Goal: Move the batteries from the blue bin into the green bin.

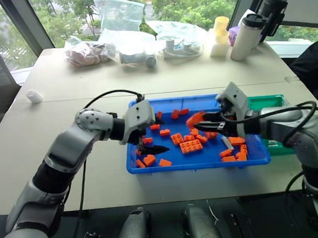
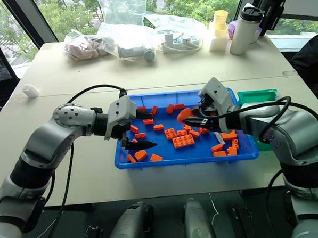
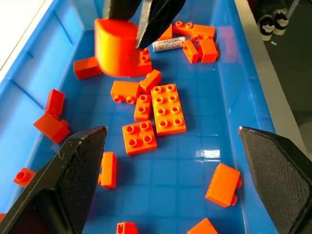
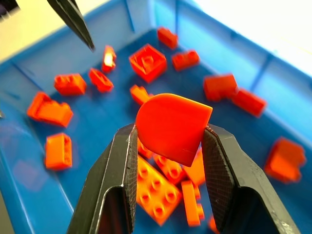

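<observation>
The blue bin (image 1: 201,162) lies in front of me, strewn with orange bricks. One battery (image 1: 226,142), a small silver-grey cylinder, lies in the bin's right part among the bricks; it is the battery (image 3: 168,45) in the left wrist view. My right gripper (image 4: 168,129) is shut on a rounded orange brick (image 1: 195,118) and holds it above the bin's middle. My left gripper (image 1: 150,149) hangs open over the bin's left part with nothing between its fingers (image 3: 73,170). The green bin (image 1: 265,101) stands just right of the blue bin, partly hidden behind my right arm.
A large flat orange brick (image 1: 191,146) lies in the bin's centre. Plastic bags (image 1: 119,30), a white bottle (image 1: 246,37), a yellow cup (image 1: 221,26) and a black bottle (image 1: 273,11) line the table's far edge. A small white object (image 1: 34,95) lies far left.
</observation>
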Robot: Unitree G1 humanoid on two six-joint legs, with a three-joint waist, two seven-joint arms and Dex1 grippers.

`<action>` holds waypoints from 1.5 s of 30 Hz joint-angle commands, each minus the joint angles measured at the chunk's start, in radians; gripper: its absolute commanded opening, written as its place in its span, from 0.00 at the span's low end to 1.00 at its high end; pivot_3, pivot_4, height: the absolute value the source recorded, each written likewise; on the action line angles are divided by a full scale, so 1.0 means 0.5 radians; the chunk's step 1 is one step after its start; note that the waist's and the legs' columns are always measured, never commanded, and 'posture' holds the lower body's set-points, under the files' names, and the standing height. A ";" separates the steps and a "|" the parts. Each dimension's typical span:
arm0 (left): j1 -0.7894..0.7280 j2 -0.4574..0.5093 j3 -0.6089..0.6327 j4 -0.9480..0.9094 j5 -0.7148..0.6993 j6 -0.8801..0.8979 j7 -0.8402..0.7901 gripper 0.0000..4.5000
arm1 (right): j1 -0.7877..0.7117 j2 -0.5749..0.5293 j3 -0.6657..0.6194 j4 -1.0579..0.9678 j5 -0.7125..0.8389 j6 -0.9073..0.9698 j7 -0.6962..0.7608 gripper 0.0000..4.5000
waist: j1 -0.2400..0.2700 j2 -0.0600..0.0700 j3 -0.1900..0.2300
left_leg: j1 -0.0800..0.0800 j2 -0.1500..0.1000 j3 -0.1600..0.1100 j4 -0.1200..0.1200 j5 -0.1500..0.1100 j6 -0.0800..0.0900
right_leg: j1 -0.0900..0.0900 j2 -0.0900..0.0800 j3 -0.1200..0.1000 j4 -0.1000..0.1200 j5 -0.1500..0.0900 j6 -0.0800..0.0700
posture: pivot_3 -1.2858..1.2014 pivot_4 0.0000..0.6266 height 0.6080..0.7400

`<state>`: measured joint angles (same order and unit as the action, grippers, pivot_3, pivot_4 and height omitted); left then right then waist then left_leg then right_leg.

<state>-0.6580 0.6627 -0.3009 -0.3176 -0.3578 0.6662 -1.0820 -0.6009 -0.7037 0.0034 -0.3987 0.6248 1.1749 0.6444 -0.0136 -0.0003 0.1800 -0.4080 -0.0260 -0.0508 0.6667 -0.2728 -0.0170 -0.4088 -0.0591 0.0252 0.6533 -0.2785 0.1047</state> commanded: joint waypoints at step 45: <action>-0.003 -0.004 0.018 -0.129 -0.033 0.033 0.049 1.00 | 0.427 -0.638 0.196 0.281 -0.350 -0.229 0.350 0.82 | 0.004 -0.001 0.000 | 0.000 -0.001 0.002 0.001 0.000 0.000 | 0.001 -0.002 0.000 0.000 0.000 0.000 | 0.52 0.24 1.00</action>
<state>-0.6498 0.6566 -0.3005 -0.3546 -0.3779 0.6866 -1.0622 -0.3705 -1.0109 0.0904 -0.2635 0.4738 1.0822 0.8074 -0.0114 -0.0006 0.1799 -0.4078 -0.0264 -0.0499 0.6671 -0.2729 -0.0169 -0.4084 -0.0600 0.0253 0.6535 -0.2785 0.1047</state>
